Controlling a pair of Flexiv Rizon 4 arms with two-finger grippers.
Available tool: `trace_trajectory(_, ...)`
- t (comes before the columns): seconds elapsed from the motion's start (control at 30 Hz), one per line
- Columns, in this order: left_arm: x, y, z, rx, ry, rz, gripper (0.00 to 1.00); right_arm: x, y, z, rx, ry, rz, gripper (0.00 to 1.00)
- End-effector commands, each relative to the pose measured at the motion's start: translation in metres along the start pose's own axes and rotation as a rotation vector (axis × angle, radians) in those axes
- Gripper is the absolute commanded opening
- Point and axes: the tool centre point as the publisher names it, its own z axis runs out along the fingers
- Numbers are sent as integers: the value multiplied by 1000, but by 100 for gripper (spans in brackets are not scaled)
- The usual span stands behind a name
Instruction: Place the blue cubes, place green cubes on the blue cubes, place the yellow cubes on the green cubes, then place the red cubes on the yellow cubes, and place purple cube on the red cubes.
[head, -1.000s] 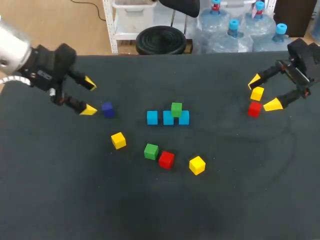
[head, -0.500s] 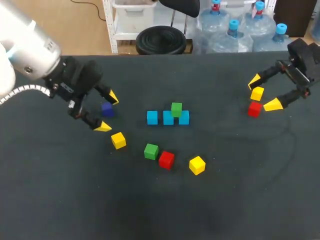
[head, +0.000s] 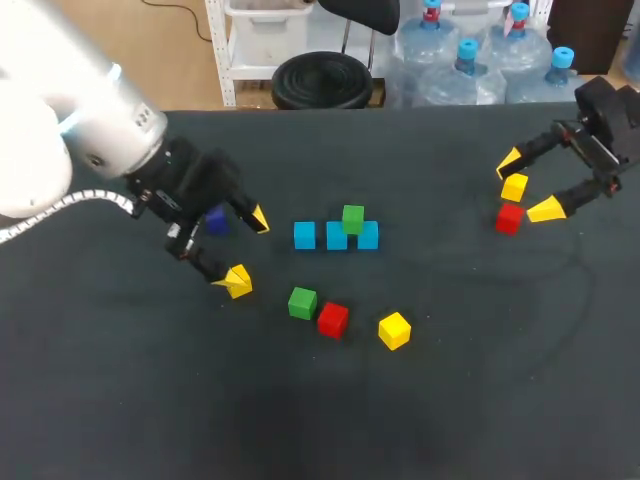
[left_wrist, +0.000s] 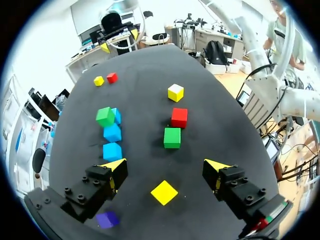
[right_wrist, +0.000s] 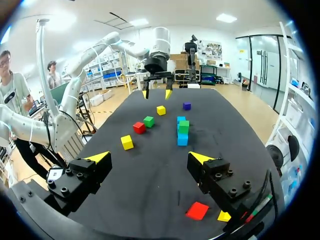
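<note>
Blue cubes (head: 336, 236) sit three in a row near the middle of the dark surface (head: 450, 400), with one green cube (head: 353, 217) on top of the row. Left arm (head: 90, 130) comes in from the side and angles down toward the centre. Its end effector (head: 248, 248) is spread wide and gripping nothing. The purple cube (head: 214, 222) is half hidden behind it. In the left wrist view a yellow cube (left_wrist: 164, 192) lies between the open fingers, touching neither. Just ahead are the loose green cube (head: 302, 303), a red cube (head: 333, 319) right beside it, and a second yellow cube (head: 394, 330). Right end effector (head: 528, 186) is way off at the far right, also wide open and empty, with a third yellow cube (head: 514, 187) and another red cube (head: 509, 218) by its fingers. Compared to a second ago, the left arm has swung in from the surface's edge past the purple cube. Right arm hasn't budged.
</note>
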Motion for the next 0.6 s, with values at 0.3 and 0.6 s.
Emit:
trace_trajectory(0.3, -4, -8, 32, 11, 31, 25, 100, 0, 0, 1, 0, 0, -1, 100)
trace_trajectory(0.6, -11, -14, 52, 20, 57, 23, 100, 0, 0, 1, 0, 0, -1, 100)
